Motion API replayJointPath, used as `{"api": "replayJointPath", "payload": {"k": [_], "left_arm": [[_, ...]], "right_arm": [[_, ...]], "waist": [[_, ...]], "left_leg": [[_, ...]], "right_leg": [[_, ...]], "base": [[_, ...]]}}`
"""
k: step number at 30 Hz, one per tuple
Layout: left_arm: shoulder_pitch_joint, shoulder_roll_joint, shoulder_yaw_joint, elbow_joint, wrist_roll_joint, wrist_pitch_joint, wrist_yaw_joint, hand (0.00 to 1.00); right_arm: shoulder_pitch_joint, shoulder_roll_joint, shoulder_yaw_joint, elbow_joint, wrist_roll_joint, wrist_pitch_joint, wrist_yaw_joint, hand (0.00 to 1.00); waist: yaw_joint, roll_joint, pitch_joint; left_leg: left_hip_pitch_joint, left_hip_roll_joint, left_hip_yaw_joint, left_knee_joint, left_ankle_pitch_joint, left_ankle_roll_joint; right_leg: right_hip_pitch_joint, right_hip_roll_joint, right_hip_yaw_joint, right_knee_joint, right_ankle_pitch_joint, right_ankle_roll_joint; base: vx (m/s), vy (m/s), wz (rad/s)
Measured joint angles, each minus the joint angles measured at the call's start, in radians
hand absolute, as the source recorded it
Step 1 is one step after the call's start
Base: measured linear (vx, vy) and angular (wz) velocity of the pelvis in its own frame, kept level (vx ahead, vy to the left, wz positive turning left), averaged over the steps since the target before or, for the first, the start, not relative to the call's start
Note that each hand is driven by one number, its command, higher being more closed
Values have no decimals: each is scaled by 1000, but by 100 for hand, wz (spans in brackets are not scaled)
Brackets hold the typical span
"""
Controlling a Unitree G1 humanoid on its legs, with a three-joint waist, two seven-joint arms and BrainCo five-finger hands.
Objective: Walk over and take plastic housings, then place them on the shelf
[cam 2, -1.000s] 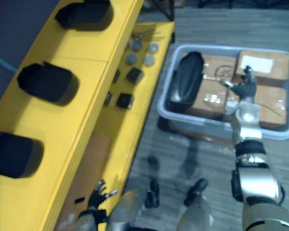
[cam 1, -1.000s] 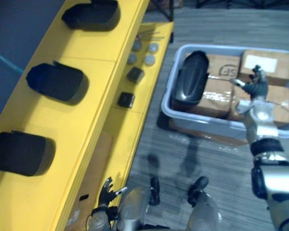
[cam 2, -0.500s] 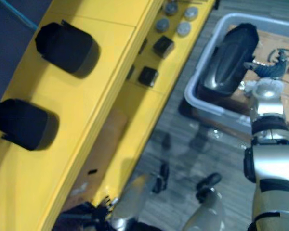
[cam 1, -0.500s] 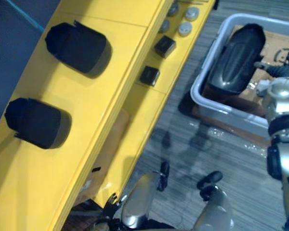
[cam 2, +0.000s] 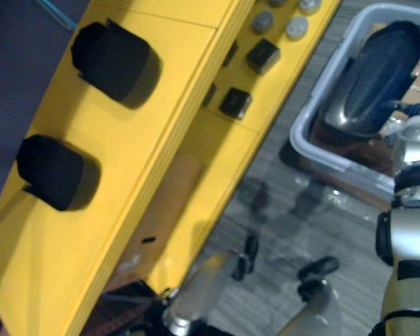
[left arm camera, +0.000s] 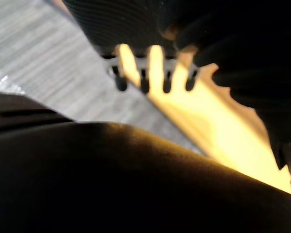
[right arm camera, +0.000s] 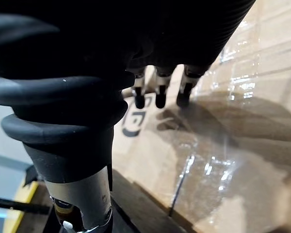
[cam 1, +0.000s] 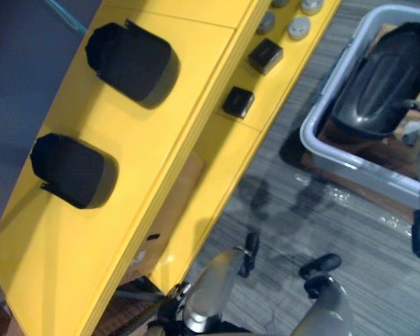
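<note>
**Black housing (cam 1: 381, 80) waits in the bin (cam 1: 357, 168), both hands empty**

The yellow shelf (cam 1: 77, 238) runs along the robot's left side. Two more housings (cam 1: 131, 61) (cam 1: 73, 170) already lie on its top board, well apart from each other. They rest on a flat side, I think so that the rounded shells do not roll. The lower board carries small black blocks (cam 1: 238, 102) and grey discs (cam 1: 299, 28), so the top board looks like the place with free room for the next piece.

The grey bin stands on the floor (cam 1: 350, 231) near the shelf, to the robot's right. The housing in it leans against the wall nearest the shelf and lies on cardboard boxes (right arm camera: 223, 121). The boxes lift it almost to the rim, and its curved back faces up, which should make it easy to reach from above.

The right robot hand (right arm camera: 158, 94) hangs over a taped box inside the bin, just beside the housing. Its fingers are straight and relaxed, and they grip nothing. I cannot tell if they touch the box. The left robot hand (left arm camera: 154, 60) is low beside the shelf, with its fingers also straight and empty. It seems idle, because the work is on the right side.

I judge that the picking step is not yet done. The hand must first move sideways onto the housing before it can close.
</note>
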State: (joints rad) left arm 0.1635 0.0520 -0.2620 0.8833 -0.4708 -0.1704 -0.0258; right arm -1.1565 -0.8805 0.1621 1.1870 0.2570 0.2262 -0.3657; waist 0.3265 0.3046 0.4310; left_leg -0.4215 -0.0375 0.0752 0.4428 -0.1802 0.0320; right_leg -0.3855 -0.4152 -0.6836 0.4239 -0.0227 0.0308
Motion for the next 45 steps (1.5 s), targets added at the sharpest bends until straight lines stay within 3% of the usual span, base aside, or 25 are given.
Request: {"api": "replayJointPath", "payload": {"k": [1, 6, 12, 19, 26, 31, 35, 38, 40, 43, 45], "left_arm": [[0, 0, -3, 3, -5, 3, -8, 0], [-8, 0, -8, 13, -4, 9, -38, 0], [-7, 0, -7, 21, -28, 10, -64, 0], [-4, 0, -22, 0, -31, -11, -73, 0], [6, 7, -26, -99, 11, -72, -67, 0], [16, 25, -25, -197, 15, -93, -44, 0], [16, 28, -20, -300, 8, -114, -6, 0], [16, 30, -13, -399, 8, -115, 32, 0], [15, 51, -14, -479, 9, -111, 55, 0], [15, 64, -14, -577, 9, -107, 78, 0], [13, 65, -15, -654, 10, -97, 98, 0]], "right_arm": [[0, -12, 2, -1, -17, 8, 14, 100], [0, -86, 41, -15, -87, 19, 46, 100], [3, -138, 48, 0, -154, 83, 122, 100], [-3, -135, 87, 17, -312, 179, 132, 100], [-4, -100, 146, 49, -431, 197, 176, 100], [-7, -64, 177, 47, -473, 158, 161, 100], [-7, -27, 196, 45, -529, 100, 118, 100], [-14, -5, 198, 42, -584, 53, 98, 100], [-32, 10, 210, 40, -619, 24, 89, 100], [-56, 11, 215, -8, -651, -13, 73, 100], [-56, 15, 215, -48, -656, -43, 57, 100]], "waist": [[1, 6, -3], [19, 23, -16], [24, 24, -19], [46, 34, -27], [43, 33, -26], [3, 17, -13], [-33, -7, 5], [-64, -38, 27], [-85, -77, 55], [-123, -97, 69], [-130, -105, 74]], "left_leg": [[-4, -3, -6, -2, 0, 0], [-40, -5, -21, 0, 0, -1], [-41, -4, -22, -8, 1, -1], [-29, 3, -31, -17, 1, -1], [21, 2, -30, -31, 1, -2], [64, 10, -7, -33, 1, -2], [109, 22, 26, -42, 0, -3], [144, 39, 45, -50, -4, -9], [176, 60, 68, -53, -8, -15], [210, 83, 83, -60, -10, -21], [245, 93, 107, -78, -8, -25]], "right_leg": [[-1, -3, -5, 3, -8, -4], [-16, -4, -29, -2, -8, -4], [-16, 3, -36, -21, -4, 1], [5, 13, -58, -33, -2, 5], [49, 11, -61, -30, -17, 2], [81, 13, -52, -28, -15, 5], [110, 24, -34, -28, -15, 5], [130, 42, -18, -34, -16, 3], [145, 64, 3, -38, -20, -4], [176, 95, 10, -66, -13, -12], [188, 111, 34, -77, -9, -17]], "base": [[16, 34, 14], [11, 39, 9], [44, 30, 1], [43, 21, 3], [-4, 40, 1], [-4, 29, -5], [-12, 18, -17], [-37, -11, -21], [-55, -31, -27], [-42, -33, -20], [-26, -24, -31]]}}
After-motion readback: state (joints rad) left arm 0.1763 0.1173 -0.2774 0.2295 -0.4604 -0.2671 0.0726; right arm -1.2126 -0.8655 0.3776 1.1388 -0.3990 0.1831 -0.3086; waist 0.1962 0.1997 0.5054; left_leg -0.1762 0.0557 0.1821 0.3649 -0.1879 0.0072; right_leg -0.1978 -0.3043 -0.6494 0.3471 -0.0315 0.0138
